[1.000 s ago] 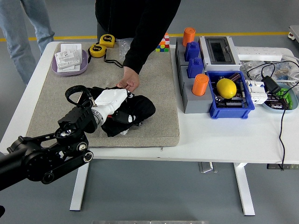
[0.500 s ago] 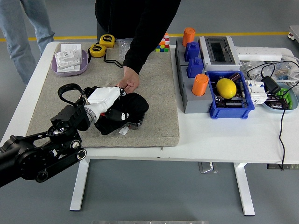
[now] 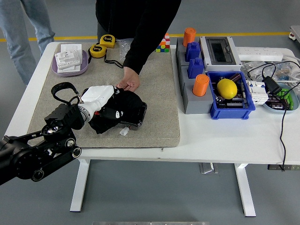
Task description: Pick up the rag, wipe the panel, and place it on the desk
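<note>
Nearest the camera, at lower left: black left arm (image 3: 35, 152), reaching in over the counter's (image 3: 220, 140) near edge. Further in, the left hand (image 3: 101, 97), white-shelled, laid on top of the black rag (image 3: 119, 111) with fingers pressed into the cloth and closed on it. Beneath rag and hand, a panel, partly hidden; its black right end showing beyond the rag and a small white bit at the rag's near side. All of this on a grey felt mat (image 3: 157, 101) covering the counter's left half. Right hand out of sight.

Just beyond the rag: a person's hand (image 3: 129, 83), black sleeve above it, fingertips resting on the mat at the rag's far edge, touching or almost touching the cloth.

To the right of the mat: a grey block (image 3: 193, 96) carrying two orange cylinders and two blue pieces; beside it a blue bin (image 3: 229, 108) holding a yellow lemon-like object (image 3: 227, 88). Behind the bin, a grey box with a dark window (image 3: 219, 50). Black cable (image 3: 282, 124) trailing toward the near edge at far right.

At the far left corner: a purple tray (image 3: 70, 69) with white switch plates, then two yellow tape measures (image 3: 102, 45). Small coloured cube stack (image 3: 164, 43) at the mat's far edge.
</note>
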